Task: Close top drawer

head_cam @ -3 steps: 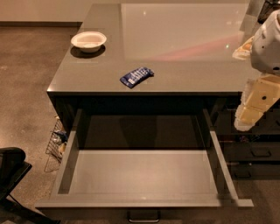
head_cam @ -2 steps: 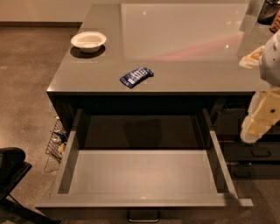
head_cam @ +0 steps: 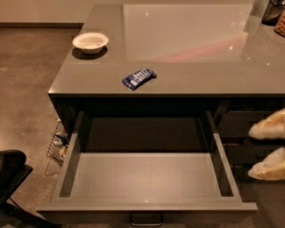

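The top drawer [head_cam: 147,178] is pulled far out from under the grey counter [head_cam: 196,58]. It is wide and shallow, with a smooth, empty grey inside. Its small metal bar handle [head_cam: 146,219] shows at the bottom edge, in the middle of the front panel. My gripper [head_cam: 257,149] is at the right edge of the view, just right of the drawer's right side wall and in front of the narrower dark drawers [head_cam: 238,127]. Its two cream fingers [head_cam: 267,128] stand apart, one above the other, holding nothing. It is not touching the drawer.
A white bowl [head_cam: 90,42] and a blue packet [head_cam: 139,78] lie on the counter top. A wire basket [head_cam: 57,144] stands on the floor left of the cabinet. A black object [head_cam: 11,171] sits at the bottom left. Dark items stand at the counter's far right corner [head_cam: 272,11].
My gripper has moved down and to the right, from counter-edge height to beside the drawer's right side. The drawer has not moved.
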Controlling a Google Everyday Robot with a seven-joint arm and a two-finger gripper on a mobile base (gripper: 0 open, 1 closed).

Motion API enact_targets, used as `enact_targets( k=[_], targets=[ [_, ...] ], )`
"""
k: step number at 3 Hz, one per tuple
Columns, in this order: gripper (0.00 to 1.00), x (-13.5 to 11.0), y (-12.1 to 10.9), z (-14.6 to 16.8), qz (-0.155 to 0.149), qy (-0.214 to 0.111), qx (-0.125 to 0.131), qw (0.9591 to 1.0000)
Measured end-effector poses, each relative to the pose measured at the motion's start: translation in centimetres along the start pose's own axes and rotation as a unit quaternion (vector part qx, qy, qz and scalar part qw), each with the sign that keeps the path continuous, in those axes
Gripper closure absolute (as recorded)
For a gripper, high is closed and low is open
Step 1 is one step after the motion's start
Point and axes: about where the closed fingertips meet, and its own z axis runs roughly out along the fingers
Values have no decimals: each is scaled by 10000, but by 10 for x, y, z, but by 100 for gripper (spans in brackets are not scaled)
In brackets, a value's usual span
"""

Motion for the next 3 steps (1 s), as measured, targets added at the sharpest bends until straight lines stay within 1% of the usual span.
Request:
enact_targets(
  k=[1,2,3],
  targets=[
    [62,26,38,24,-22,-114,82,9999],
    [85,49,68,64,20,-190,-60,9998],
    [100,62,86,100,74,-259,-286,9992]
  ],
)
